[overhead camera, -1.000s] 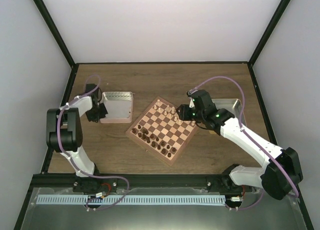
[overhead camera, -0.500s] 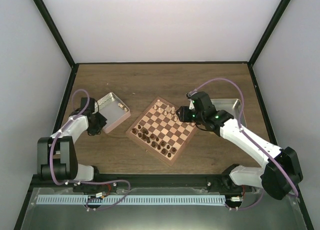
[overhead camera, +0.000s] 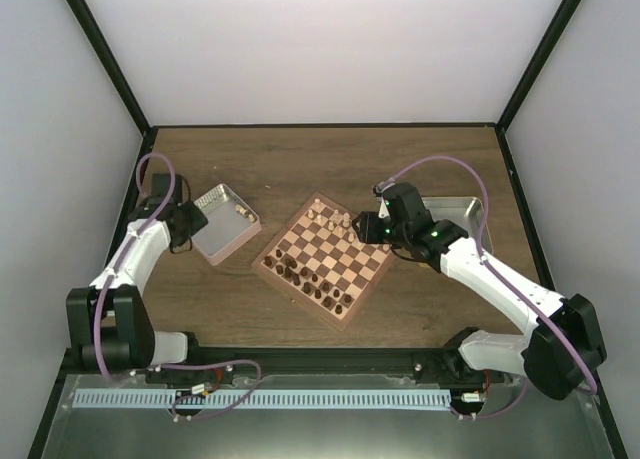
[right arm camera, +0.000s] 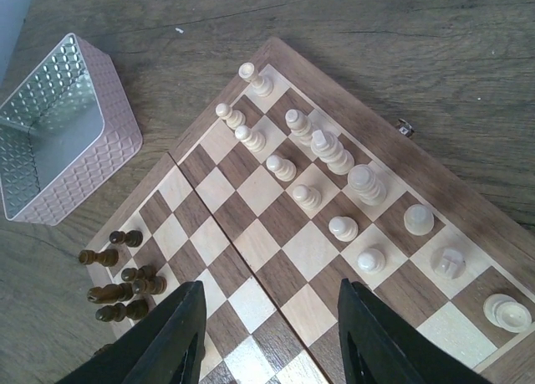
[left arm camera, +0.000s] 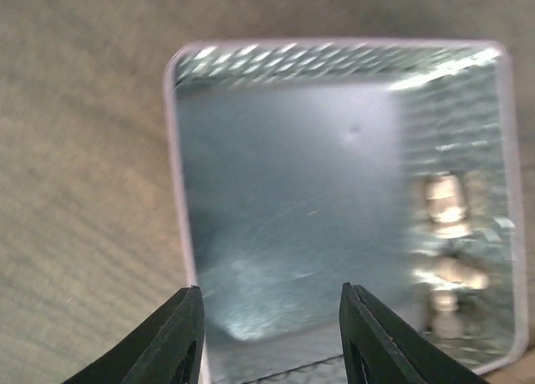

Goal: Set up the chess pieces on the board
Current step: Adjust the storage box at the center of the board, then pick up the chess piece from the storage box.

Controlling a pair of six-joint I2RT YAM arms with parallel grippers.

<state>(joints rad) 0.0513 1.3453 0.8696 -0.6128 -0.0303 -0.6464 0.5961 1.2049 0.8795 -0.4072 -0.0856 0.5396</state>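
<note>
MOVED: left arm has swung outward; tray (overhead camera: 218, 219) now lies flat, turned | GRIP: left gripper (left arm camera: 269, 321) apart at tray edge, empty; right gripper (right arm camera: 269, 321) apart over board (right arm camera: 309, 250), empty | PIECES: three pieces (left arm camera: 443, 204) in tray, others on board | HANDLING: I judge them light, stiff, smooth, tippy; I pinch mid-stem.

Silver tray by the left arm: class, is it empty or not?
Not empty. A few light chess pieces lie along one wall of the silver tray; the rest of its floor is bare.
</note>
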